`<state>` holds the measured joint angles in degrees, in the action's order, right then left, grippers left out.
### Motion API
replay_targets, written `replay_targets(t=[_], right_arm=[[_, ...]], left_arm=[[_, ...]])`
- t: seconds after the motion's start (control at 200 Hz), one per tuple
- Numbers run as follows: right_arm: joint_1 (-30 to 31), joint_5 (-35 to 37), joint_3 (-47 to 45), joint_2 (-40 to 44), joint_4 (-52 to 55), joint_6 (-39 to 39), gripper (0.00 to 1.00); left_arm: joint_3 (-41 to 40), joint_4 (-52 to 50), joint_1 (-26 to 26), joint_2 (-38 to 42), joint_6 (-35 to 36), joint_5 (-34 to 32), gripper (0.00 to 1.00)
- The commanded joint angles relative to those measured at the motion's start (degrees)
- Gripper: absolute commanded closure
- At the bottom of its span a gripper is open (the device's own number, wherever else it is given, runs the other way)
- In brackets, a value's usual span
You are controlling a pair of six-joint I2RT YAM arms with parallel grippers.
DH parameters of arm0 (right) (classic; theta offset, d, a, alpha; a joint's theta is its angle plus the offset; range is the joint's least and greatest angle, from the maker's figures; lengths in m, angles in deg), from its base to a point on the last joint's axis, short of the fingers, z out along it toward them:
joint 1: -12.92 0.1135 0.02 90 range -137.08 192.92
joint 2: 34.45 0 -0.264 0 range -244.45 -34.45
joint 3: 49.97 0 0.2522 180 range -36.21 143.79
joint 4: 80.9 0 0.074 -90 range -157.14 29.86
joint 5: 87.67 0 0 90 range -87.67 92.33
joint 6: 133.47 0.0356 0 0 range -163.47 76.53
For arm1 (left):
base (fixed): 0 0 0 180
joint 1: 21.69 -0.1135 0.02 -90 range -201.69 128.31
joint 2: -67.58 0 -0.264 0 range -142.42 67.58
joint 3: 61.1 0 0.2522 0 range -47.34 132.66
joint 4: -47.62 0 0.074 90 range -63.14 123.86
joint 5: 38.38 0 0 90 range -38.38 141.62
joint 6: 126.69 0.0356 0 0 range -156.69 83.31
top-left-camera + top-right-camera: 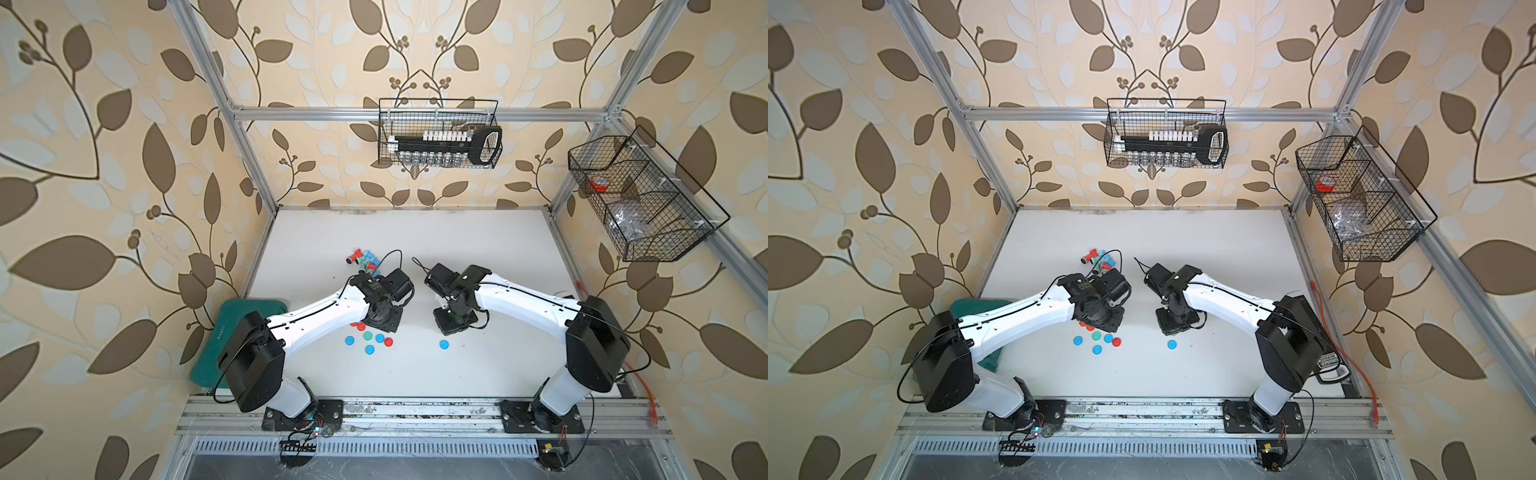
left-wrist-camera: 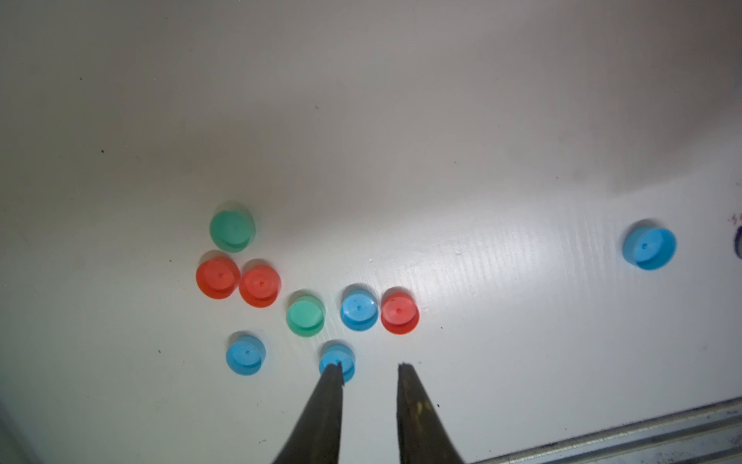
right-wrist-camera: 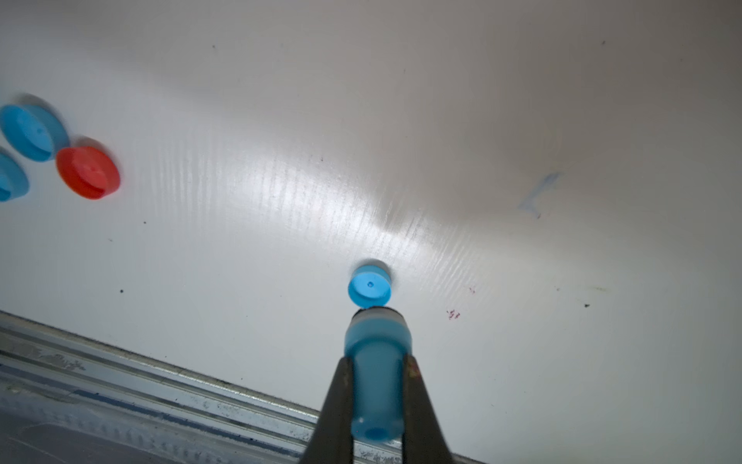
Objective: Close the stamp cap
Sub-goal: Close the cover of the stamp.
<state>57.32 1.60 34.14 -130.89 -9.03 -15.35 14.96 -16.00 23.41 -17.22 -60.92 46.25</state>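
- right gripper (image 3: pixel 377 363) clenched on the blue stamp (image 3: pixel 377 337), dark end sticking out past the fingertips
- blue cap (image 3: pixel 369 288) lies on the surface (image 3: pixel 522 100) just beyond that end, not fitted; contact unclear
- left gripper (image 2: pixel 369 366) narrowly parted, grasping nothing; spare caps (image 2: pixel 305 315) just ahead of it

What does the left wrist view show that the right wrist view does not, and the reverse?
Only the left wrist view: the left gripper, jaws slightly apart and empty, and two green caps. Only the right wrist view: the right gripper shut on the blue stamp. Both: the lone blue cap, a red cap and the white table.
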Motion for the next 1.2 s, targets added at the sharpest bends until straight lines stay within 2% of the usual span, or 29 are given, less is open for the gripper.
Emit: replay_targets(t=[0.0, 0.455, 1.195], right_arm=[[1.24, 2.81, 1.39, -0.67, 1.03, 1.94, 1.0], [2.69, 0.55, -3.1, -2.65, -4.07, 3.96, 1.0], [3.65, -0.19, -6.88, -2.74, -6.65, 5.4, 1.0]], left_arm=[[-0.88, -0.67, -0.98, 3.84, -0.4, 0.74, 0.73], [-1.73, -0.23, -2.98, 3.28, 0.94, 1.73, 0.73], [-2.01, 0.12, -4.32, 2.78, 1.51, 2.11, 0.74]])
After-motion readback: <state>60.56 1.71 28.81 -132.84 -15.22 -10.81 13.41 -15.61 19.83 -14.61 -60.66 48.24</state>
